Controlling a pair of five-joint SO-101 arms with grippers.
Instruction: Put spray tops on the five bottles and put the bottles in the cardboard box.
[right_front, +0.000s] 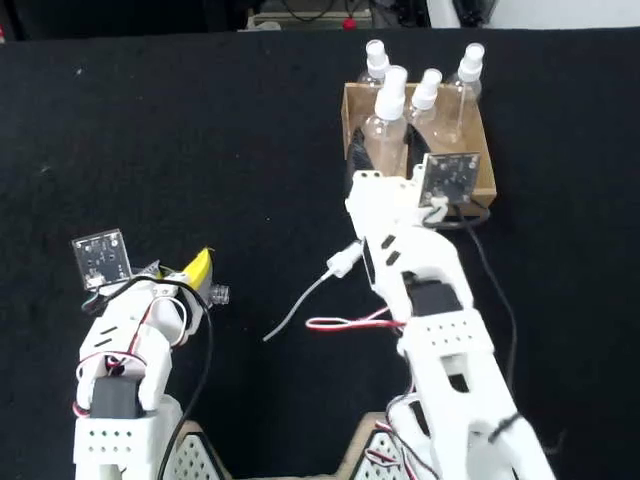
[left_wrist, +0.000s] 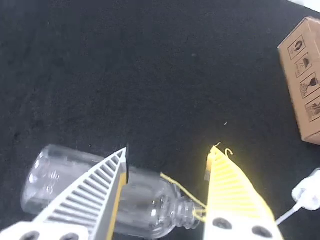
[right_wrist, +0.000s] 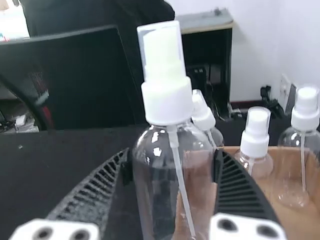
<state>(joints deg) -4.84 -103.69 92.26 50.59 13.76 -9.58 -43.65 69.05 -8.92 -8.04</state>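
My right gripper (right_wrist: 172, 160) holds a capped bottle (right_wrist: 155, 165) at the box (right_front: 487, 150). My left gripper (left_wrist: 170, 150) sits wide over an uncapped bottle (left_wrist: 65, 175).

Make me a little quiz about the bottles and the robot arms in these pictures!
1. True or false: the lying bottle under the left gripper has a spray top on.
2. How many bottles at the cardboard box have spray tops on? A two, B four, C six.
3. Which gripper holds the capped bottle?
Key: 1 false; 2 B; 3 the right gripper.
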